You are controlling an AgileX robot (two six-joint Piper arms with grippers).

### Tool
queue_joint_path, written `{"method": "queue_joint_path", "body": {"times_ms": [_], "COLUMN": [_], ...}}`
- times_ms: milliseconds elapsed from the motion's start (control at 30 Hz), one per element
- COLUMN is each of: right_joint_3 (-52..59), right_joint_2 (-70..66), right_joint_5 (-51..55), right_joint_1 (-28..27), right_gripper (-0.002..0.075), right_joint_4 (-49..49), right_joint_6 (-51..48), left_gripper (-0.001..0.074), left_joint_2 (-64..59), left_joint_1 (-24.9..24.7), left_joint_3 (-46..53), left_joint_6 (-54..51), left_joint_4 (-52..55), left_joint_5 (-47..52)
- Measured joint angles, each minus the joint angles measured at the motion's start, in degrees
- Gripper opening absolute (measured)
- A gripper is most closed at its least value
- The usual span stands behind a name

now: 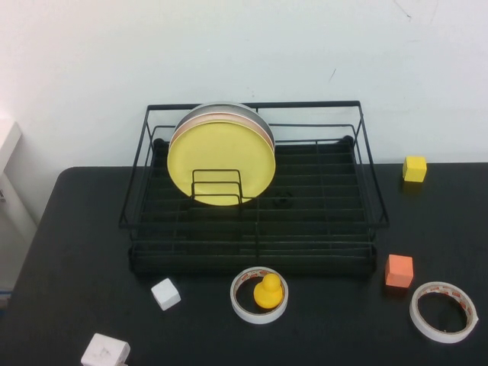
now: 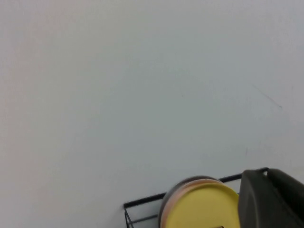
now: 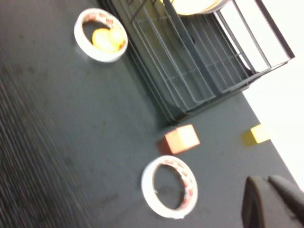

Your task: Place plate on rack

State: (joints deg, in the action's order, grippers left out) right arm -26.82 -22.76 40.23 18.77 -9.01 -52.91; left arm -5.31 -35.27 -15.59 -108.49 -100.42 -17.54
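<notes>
The yellow plate (image 1: 221, 164) stands upright in the left part of the black wire rack (image 1: 335, 221), leaning in front of a pale pink plate and a grey plate. Neither gripper shows in the high view. In the left wrist view my left gripper (image 2: 266, 172) is shut and empty, raised high, with the plate (image 2: 199, 206) and a rack rail (image 2: 142, 200) below it. In the right wrist view my right gripper (image 3: 267, 180) is shut and empty above the table's right side, away from the rack (image 3: 190, 71); the plate's edge (image 3: 194, 4) just shows there.
In front of the rack lie a tape roll with a yellow duck inside (image 1: 260, 294), a white cube (image 1: 165, 293) and a white block (image 1: 105, 351). An orange cube (image 1: 399, 271) and a second tape roll (image 1: 443, 311) lie front right. A yellow cube (image 1: 415, 168) sits back right.
</notes>
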Motion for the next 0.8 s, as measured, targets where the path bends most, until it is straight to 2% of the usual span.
{"method": "queue_joint_path", "body": {"times_ms": [133, 467, 800], "right_joint_3": [5.67, 6.44, 6.44], "right_joint_2": [4.27, 5.62, 5.62], "right_joint_5": [-5.28, -9.57, -9.65], "right_joint_1": [0.0, 0.0, 0.0], "right_gripper": [-0.0001, -0.0001, -0.0001], "right_joint_4": [-2.8, -12.1, -12.44], "right_joint_6": [0.6, 0.73, 0.73], "left_gripper": [-0.0001, -0.0001, -0.0001], "left_joint_2": [2.02, 2.33, 2.33], "left_joint_1": [0.0, 0.0, 0.0], "left_joint_3": [3.14, 3.57, 3.57], "left_joint_6": [2.23, 2.56, 2.56], "left_joint_4": [0.01, 0.01, -0.37], "left_joint_5": [0.64, 0.57, -10.81]}}
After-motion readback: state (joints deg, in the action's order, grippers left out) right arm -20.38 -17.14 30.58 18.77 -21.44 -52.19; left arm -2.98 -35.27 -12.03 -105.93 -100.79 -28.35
